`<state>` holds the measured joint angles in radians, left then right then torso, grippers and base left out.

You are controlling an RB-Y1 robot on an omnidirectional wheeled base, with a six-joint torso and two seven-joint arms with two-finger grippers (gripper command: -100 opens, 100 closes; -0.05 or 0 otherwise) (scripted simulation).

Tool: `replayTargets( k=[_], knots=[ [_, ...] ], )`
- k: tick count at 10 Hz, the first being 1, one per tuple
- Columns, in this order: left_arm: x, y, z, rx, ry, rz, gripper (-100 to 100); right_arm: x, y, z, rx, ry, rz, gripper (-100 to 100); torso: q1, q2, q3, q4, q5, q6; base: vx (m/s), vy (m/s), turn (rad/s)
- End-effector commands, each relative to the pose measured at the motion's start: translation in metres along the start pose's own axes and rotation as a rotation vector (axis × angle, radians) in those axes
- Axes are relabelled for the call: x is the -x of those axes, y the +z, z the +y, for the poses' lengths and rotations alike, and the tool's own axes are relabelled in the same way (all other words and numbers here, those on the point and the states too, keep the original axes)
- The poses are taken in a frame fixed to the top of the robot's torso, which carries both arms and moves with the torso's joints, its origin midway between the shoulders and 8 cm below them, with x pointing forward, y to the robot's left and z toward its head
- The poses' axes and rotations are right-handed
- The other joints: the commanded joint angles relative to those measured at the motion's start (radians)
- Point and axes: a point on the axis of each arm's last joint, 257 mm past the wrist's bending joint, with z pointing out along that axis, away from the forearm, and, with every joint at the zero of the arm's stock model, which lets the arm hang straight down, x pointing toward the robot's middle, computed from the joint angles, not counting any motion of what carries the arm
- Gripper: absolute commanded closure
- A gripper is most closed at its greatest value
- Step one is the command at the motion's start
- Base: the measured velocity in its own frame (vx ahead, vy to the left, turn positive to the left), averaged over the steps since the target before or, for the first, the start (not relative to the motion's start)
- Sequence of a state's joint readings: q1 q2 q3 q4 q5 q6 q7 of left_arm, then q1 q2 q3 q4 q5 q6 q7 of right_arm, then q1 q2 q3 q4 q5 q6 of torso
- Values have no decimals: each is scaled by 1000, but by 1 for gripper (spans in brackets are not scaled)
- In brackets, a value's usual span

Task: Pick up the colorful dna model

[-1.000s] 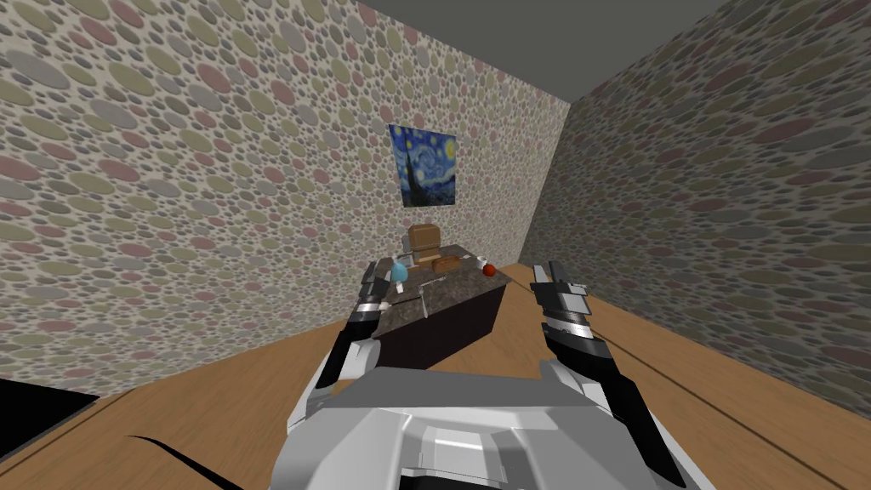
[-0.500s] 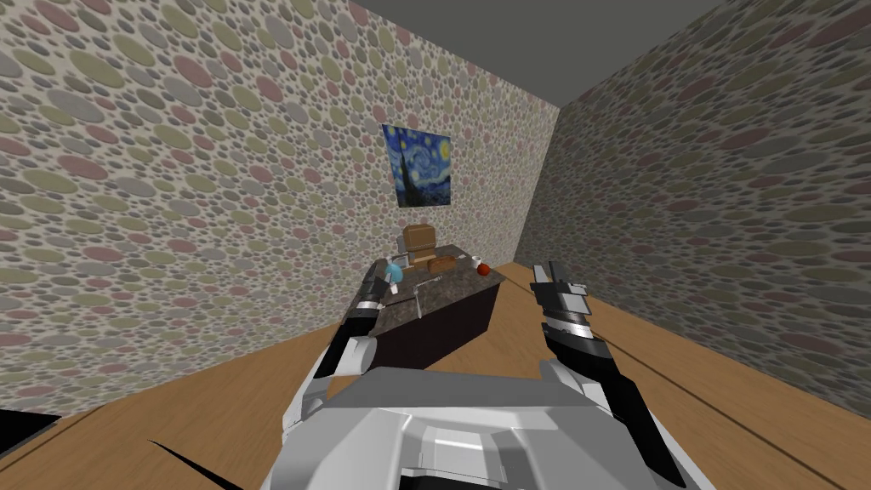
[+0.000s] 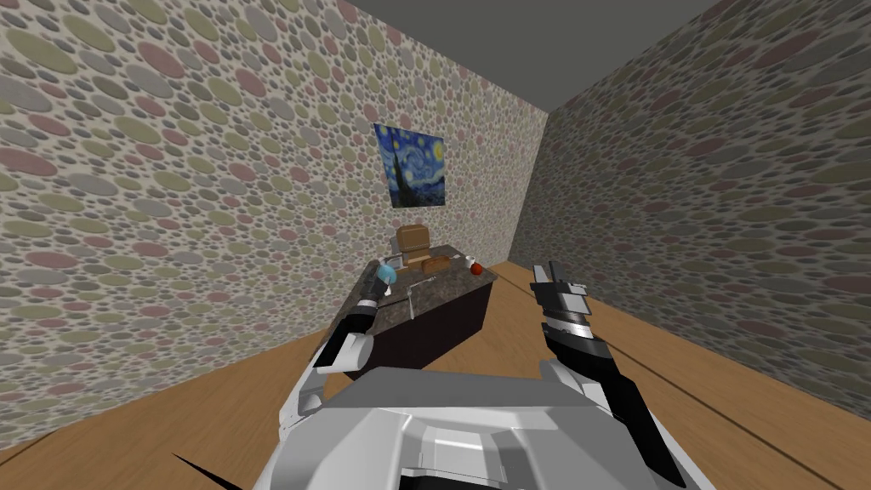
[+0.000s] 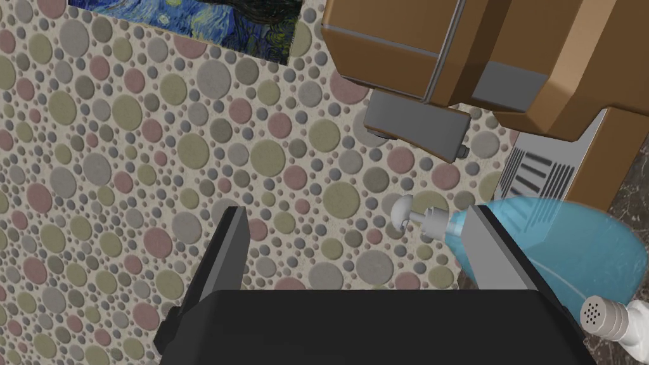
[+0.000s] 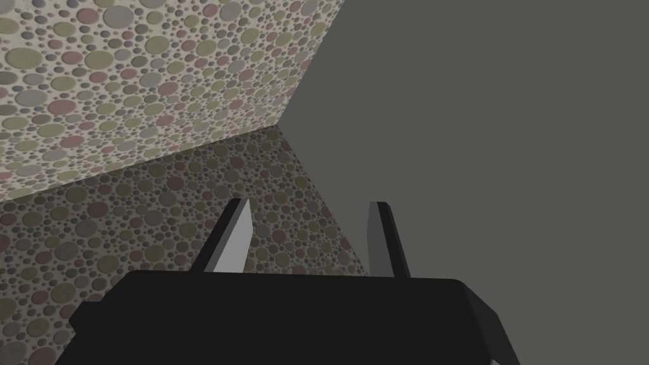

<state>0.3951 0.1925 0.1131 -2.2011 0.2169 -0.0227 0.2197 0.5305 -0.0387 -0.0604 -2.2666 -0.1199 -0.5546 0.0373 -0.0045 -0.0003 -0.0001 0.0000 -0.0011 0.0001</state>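
A dark stone-topped desk (image 3: 446,296) stands ahead by the dotted wall. Small things lie on it: a translucent blue pump bottle (image 3: 387,272), a thin grey stand (image 3: 414,294), a brown box (image 3: 435,264) and a small red and white thing (image 3: 475,267) at the far right end. They are too small to tell which is the DNA model. My left gripper (image 3: 372,284) reaches over the desk's left end, open (image 4: 361,253), with the blue bottle (image 4: 558,247) just beyond one finger. My right gripper (image 3: 549,276) is raised off the desk's right side, open (image 5: 307,241) and empty.
A brown coffee machine stands on the desk and appears close in the left wrist view. A blue swirl painting (image 3: 410,166) hangs above. A small white perforated knob (image 4: 602,313) sits by the bottle. Wooden floor (image 3: 595,340) surrounds the desk.
I have moved nearer and turned a little, so the desk sits further left in the view. My left arm has stretched forward over the desk's left end. The right arm holds its pose.
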Motion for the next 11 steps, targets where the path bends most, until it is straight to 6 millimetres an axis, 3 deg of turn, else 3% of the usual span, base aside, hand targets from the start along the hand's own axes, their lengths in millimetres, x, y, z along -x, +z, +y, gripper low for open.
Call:
replayTargets(
  k=[1,11],
  knots=[
    [8,2,12,44,-2,-14,-100,0,0,0,0,0,0,0,0,0,0,0,0,0,7,-62,-39],
    [64,6,72,306,-24,-127,-100,0,0,0,0,0,0,0,1,-1,0,0,0,0,12,-67,-63]
  ],
)
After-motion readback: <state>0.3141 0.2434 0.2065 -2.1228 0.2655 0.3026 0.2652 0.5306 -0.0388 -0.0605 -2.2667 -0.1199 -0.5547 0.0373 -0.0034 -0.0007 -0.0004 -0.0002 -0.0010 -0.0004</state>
